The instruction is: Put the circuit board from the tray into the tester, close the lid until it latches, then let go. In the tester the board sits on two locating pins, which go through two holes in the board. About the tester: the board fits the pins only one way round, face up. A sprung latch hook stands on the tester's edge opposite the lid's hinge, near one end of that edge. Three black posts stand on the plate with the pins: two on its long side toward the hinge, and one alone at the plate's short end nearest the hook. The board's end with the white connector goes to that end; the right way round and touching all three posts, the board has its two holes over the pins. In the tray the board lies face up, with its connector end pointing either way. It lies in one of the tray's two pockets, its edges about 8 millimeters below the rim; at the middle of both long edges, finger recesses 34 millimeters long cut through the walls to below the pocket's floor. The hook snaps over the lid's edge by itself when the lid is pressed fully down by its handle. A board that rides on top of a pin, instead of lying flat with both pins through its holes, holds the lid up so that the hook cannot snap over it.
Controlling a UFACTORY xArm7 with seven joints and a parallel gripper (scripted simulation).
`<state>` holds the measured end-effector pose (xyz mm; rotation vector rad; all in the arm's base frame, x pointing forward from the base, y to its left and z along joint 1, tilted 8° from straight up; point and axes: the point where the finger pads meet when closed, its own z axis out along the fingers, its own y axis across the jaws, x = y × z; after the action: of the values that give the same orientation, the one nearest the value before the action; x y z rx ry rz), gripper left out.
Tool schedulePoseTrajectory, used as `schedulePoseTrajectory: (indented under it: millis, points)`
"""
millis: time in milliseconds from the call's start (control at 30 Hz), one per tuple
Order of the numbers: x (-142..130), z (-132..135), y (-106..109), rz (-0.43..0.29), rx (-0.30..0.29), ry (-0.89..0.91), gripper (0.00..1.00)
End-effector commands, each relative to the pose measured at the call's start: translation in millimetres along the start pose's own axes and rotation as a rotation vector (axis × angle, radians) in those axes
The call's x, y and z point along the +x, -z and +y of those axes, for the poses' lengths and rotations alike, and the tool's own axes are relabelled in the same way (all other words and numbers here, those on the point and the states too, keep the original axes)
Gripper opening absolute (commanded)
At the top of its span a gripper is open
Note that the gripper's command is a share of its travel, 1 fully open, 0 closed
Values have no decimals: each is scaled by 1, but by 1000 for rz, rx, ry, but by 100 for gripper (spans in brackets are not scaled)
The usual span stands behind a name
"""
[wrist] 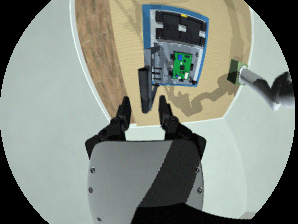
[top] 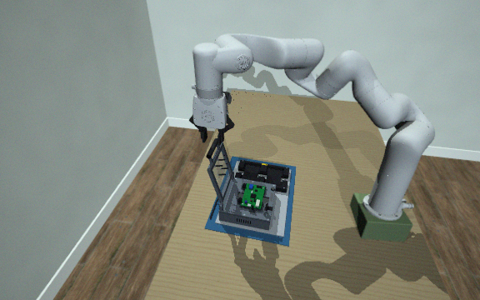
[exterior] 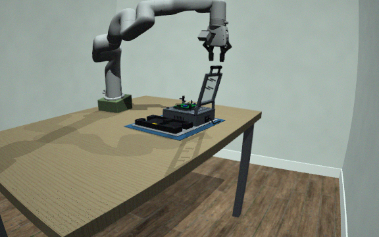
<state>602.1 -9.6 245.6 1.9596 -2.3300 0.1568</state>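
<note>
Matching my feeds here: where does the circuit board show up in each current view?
Top: the circuit board is just below and right of centre, in the tester.
Exterior: near centre, a thin green strip on top of the tester.
Wrist: upper right of centre, green face visible.
Shared landmark: the black tray, beside the tester.

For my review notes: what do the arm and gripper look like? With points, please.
The arm [top: 283, 52] [exterior: 176, 6] is pale grey, with rounded, tubular segments and a circular dotted marking near the wrist. The gripper [top: 212, 137] [exterior: 216, 56] [wrist: 144, 102] has a grey, screw-dotted housing and slim black fingers on angled black linkages. I see no sleeve or loose cable on either.
</note>
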Motion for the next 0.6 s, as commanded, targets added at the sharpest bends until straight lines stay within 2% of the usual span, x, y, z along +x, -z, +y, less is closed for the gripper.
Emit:
schedulePoseTrajectory:
  millis: [0,567]
  points:
    - [-1,0,2,-1,4,0,51]
    - [-1,-1,-8,-1,4,0,51]
